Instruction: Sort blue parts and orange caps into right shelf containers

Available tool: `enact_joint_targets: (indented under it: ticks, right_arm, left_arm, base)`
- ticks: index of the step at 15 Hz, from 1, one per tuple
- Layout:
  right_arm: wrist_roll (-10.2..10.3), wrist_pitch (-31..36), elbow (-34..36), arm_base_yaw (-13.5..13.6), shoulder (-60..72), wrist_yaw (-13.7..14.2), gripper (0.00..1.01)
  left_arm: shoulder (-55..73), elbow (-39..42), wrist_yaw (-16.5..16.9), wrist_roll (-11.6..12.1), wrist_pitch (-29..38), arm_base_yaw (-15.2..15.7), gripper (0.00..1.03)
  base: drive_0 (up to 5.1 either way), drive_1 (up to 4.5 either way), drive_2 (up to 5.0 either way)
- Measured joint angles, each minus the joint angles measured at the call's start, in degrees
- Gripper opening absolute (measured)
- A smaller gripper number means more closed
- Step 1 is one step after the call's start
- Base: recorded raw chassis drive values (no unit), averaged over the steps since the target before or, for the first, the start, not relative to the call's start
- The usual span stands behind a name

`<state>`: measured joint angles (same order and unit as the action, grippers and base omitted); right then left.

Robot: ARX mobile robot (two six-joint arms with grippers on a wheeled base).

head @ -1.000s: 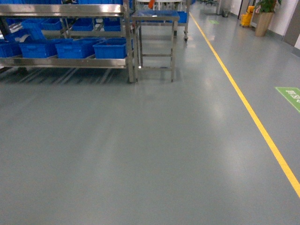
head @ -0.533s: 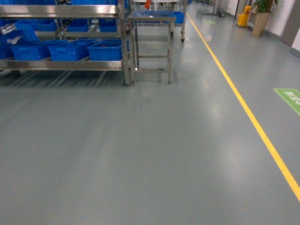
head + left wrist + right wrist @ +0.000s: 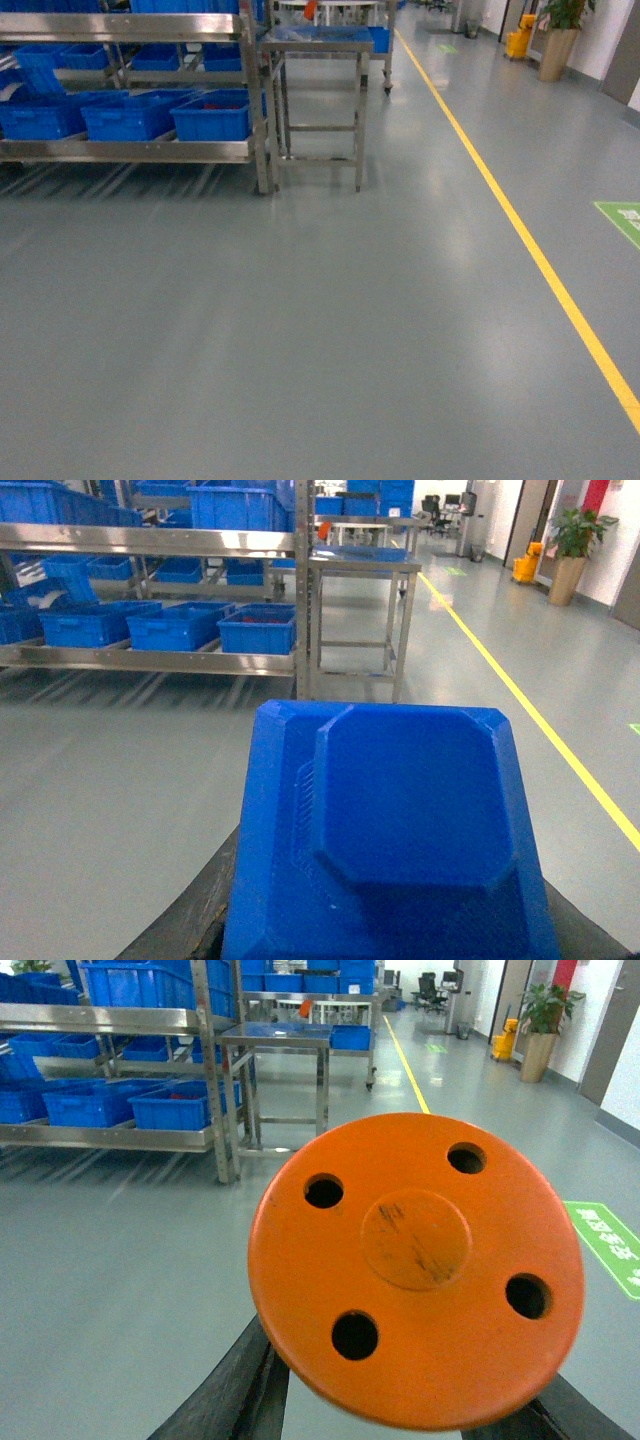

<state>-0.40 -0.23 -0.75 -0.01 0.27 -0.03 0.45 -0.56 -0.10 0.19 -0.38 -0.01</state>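
Observation:
My left gripper (image 3: 390, 932) is shut on a blue part (image 3: 400, 820), a chunky block with a raised octagonal face that fills the lower left wrist view. Held in my right gripper (image 3: 400, 1410), which is shut on it, is an orange cap (image 3: 415, 1270): a round disc with several holes and a scuffed centre boss. The blue crates (image 3: 210, 118) sit in a row on the low level of the steel shelf (image 3: 130, 150), far ahead at the left; they show too as crates (image 3: 257, 630) and crates (image 3: 170, 1110). Neither gripper appears in the head view.
A steel table (image 3: 315, 45) stands just right of the shelf. A yellow floor line (image 3: 520, 230) runs away on the right, with a green floor mark (image 3: 622, 218) beyond it. A potted plant (image 3: 560, 40) and a yellow mop bucket (image 3: 518, 42) stand far back.
In the head view the shelf and the steel table have slid left and a little lower, and look slightly nearer.

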Motion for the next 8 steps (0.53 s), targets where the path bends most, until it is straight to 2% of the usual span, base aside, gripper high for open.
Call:
enact_joint_targets:
  ticks: [8]
  right_arm:
    - [0.0, -0.1, 0.0, 0.0, 0.0, 0.0, 0.41]
  left_arm:
    - [0.0, 0.0, 0.1, 0.0, 0.0, 0.0, 0.44]
  base:
    - [0.0, 4.34, -4.3]
